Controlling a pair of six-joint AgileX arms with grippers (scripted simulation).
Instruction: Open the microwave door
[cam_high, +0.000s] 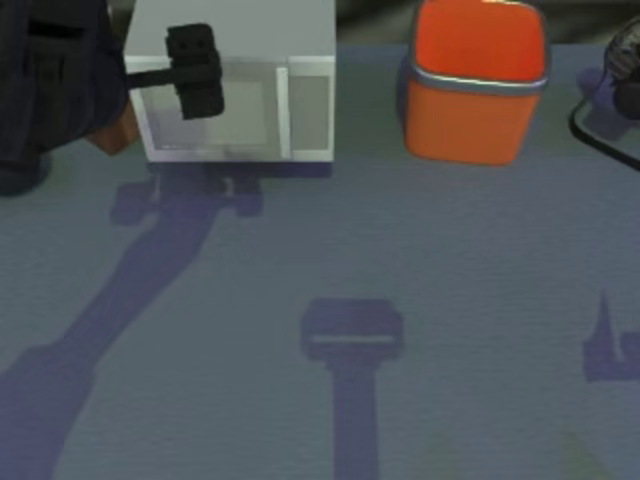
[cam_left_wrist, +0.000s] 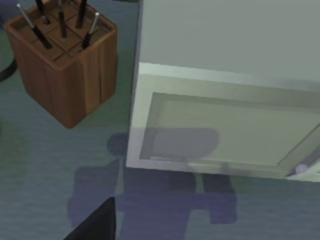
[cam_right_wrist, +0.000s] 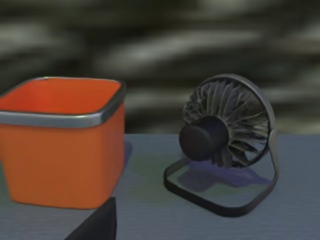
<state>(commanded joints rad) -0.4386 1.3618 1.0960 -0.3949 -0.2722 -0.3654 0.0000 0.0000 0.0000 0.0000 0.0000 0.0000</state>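
Note:
The light grey-white microwave (cam_high: 230, 40) stands at the table's back left, its front facing the near edge. Its door (cam_high: 215, 115) lies flush with the front, with the slim vertical handle bar (cam_high: 283, 110) beside the control panel (cam_high: 310, 110). My left gripper (cam_high: 195, 70) hovers open above the door's window, left of the handle and touching nothing. In the left wrist view the door (cam_left_wrist: 220, 130) fills the middle and one dark finger (cam_left_wrist: 97, 225) shows. My right arm is outside the top view; one finger (cam_right_wrist: 100, 225) shows low near the table, open and holding nothing.
An orange bin (cam_high: 475, 80) stands right of the microwave. A black desk fan (cam_right_wrist: 225, 135) sits at the back right, next to the bin (cam_right_wrist: 60, 145). A wooden knife block (cam_left_wrist: 65, 70) stands close to the microwave's left side.

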